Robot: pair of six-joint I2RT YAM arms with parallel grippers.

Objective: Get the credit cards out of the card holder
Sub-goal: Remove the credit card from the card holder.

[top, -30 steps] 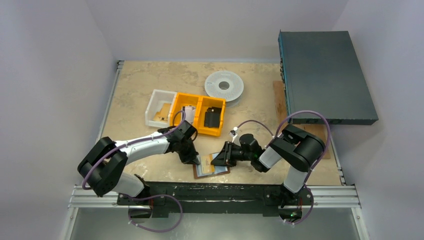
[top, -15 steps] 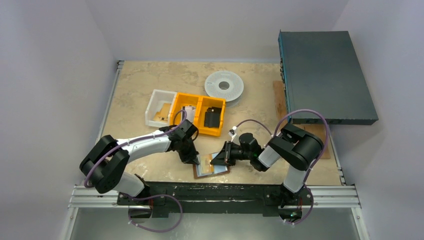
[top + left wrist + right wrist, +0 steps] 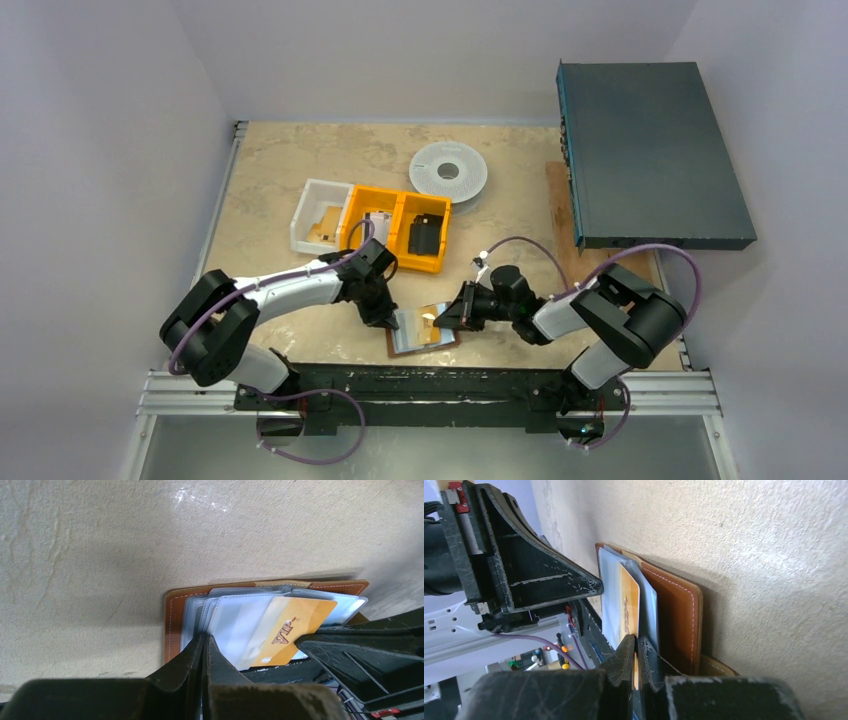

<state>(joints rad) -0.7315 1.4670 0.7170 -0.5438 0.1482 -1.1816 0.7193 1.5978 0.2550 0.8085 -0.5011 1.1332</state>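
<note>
The brown leather card holder point(image 3: 410, 338) lies open near the table's front edge, its clear sleeves fanned out point(image 3: 172, 620) point(image 3: 676, 615). A golden-orange credit card point(image 3: 295, 625) marked VIP sticks partway out of a sleeve, and its edge point(image 3: 630, 600) shows in the right wrist view. My right gripper point(image 3: 636, 640) point(image 3: 447, 320) is shut on that card's end. My left gripper point(image 3: 205, 637) point(image 3: 388, 320) is shut, its tips pressed onto the sleeves at their outer left edge. Any other cards are hidden inside the sleeves.
Behind the card holder stand an orange two-part bin point(image 3: 352, 215) with a black item point(image 3: 425, 235) and a white bin point(image 3: 318, 228). A grey filament spool point(image 3: 449, 172) lies further back. A large dark box point(image 3: 650, 150) overhangs the right side. The black frame rail point(image 3: 430, 380) runs close in front.
My right gripper has closed on the orange card, and its arm has swung out to the right, drawing the gripper slightly right. The left gripper has stayed on the sleeves.
</note>
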